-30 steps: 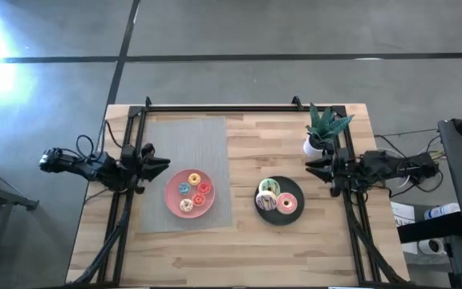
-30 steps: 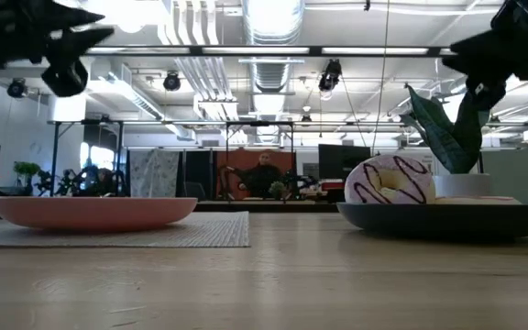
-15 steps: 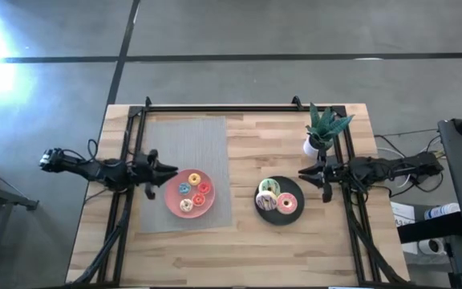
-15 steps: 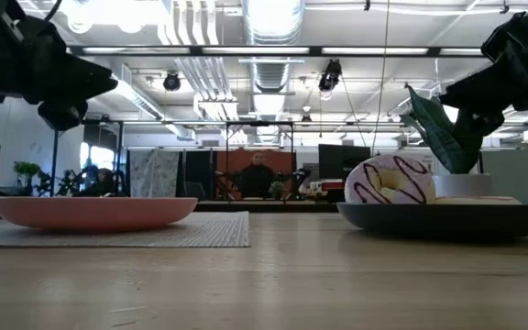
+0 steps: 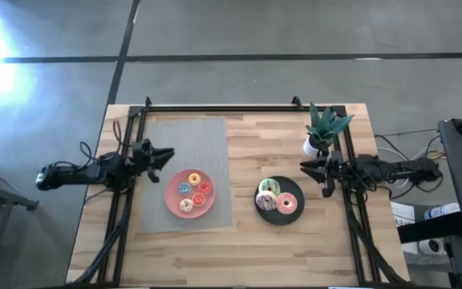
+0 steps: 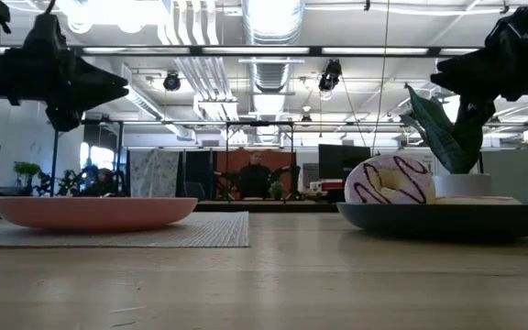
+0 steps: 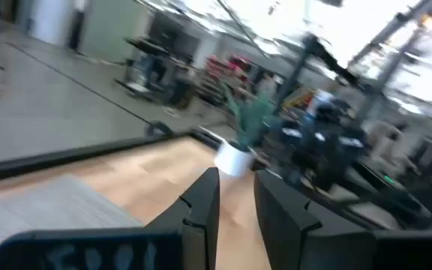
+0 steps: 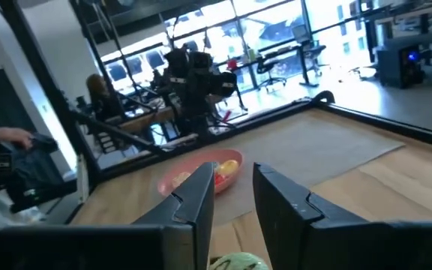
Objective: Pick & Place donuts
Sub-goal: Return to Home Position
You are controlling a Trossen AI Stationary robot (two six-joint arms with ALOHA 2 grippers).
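Observation:
Three larger donuts, green, white and pink, lie on the black plate. Several tiny donuts lie on the pink plate. My left gripper hovers over the grey mat, left of and beyond the pink plate, with a narrow gap between its fingers. My right gripper hovers just beyond the black plate's far right, also narrowly open. In the low view the white donut shows on the black plate.
A grey mat lies under the pink plate. A potted plant stands at the far right, next to my right arm. Black frame rails run along the far and side edges. A person sits in the room behind.
My left gripper has dropped a little. My left gripper then swung toward the far edge, away from the pink plate. No donut or plate has moved.

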